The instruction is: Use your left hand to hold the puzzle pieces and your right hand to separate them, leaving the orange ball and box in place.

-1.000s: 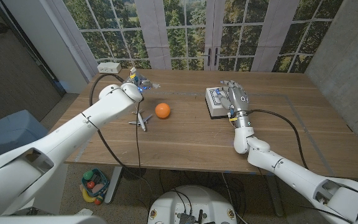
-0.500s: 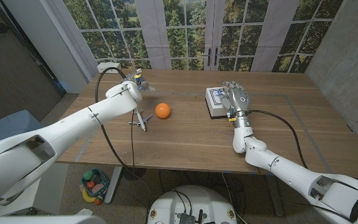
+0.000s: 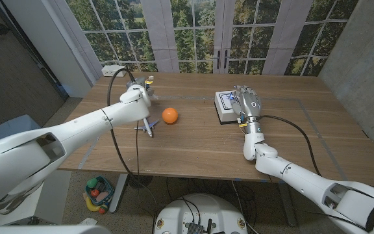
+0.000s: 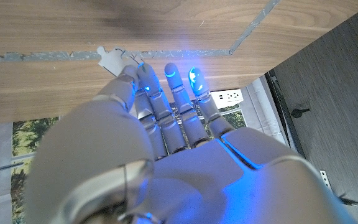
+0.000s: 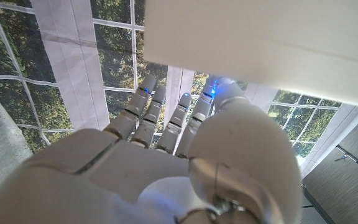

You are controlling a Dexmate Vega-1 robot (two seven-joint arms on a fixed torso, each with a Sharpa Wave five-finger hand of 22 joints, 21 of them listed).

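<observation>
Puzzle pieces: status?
Left robot hand reaching, fingertips at white pieces, no grip. Right robot hand open beside box. Ball clear.

Ball (image 3: 169, 116) mid-table, box (image 3: 226, 106) to its right, puzzle pieces (image 3: 147, 126) left

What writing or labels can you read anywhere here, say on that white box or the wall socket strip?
No text can be read.
White box: black lines on its top, too small to read.
White power strip: no legible label.
Orange ball: plain, no print visible.
</observation>
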